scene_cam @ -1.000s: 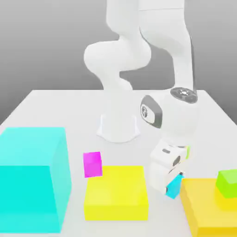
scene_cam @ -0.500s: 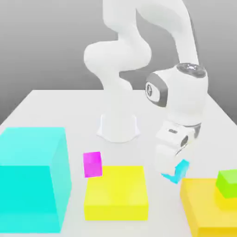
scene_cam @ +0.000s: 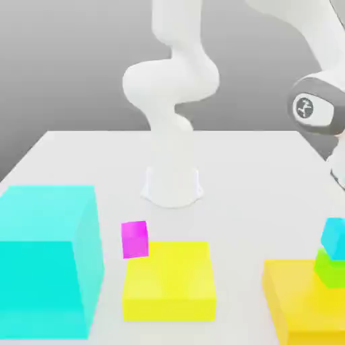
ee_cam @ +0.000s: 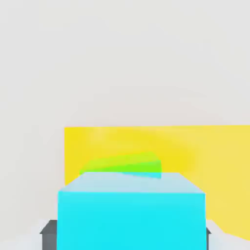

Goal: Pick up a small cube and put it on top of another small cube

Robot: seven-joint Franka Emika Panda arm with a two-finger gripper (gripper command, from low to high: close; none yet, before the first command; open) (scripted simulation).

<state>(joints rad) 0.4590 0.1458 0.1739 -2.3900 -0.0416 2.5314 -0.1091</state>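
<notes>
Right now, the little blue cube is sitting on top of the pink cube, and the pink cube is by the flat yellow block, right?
Not quite: the little blue cube sits on the green cube, not on the pink cube, as the exterior view shows. The pink cube is indeed by the flat yellow block.

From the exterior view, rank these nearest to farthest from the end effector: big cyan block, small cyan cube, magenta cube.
1. Small cyan cube: exterior view's right, atop the green cube.
2. Magenta cube: left of centre.
3. Big cyan block: far left.
</notes>
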